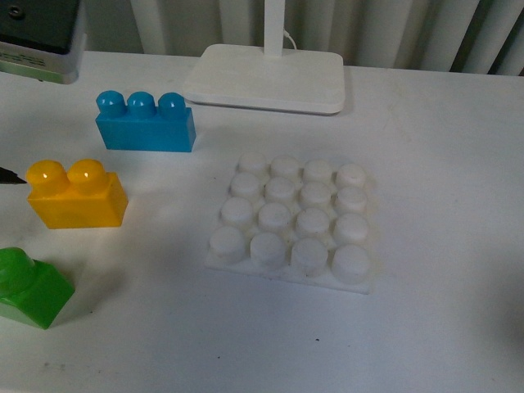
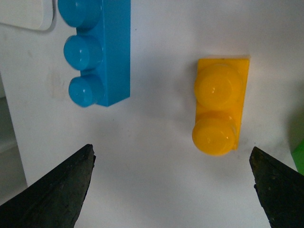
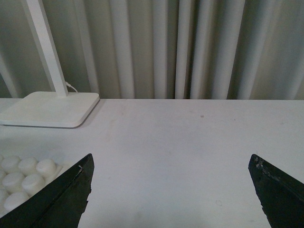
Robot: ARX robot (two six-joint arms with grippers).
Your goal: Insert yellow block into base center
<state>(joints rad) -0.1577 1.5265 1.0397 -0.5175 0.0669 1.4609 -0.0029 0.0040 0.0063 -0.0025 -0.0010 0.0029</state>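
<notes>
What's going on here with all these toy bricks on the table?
A two-armed robot is meant to press the yellow block onto the middle of the white studded base. Nothing is held yet: the left arm's jaws are open above the table with the yellow block in view between them, untouched. The block sits left of the base, between a blue brick and a green brick. The right arm's jaws are open too, near the base's edge, holding nothing.
</notes>
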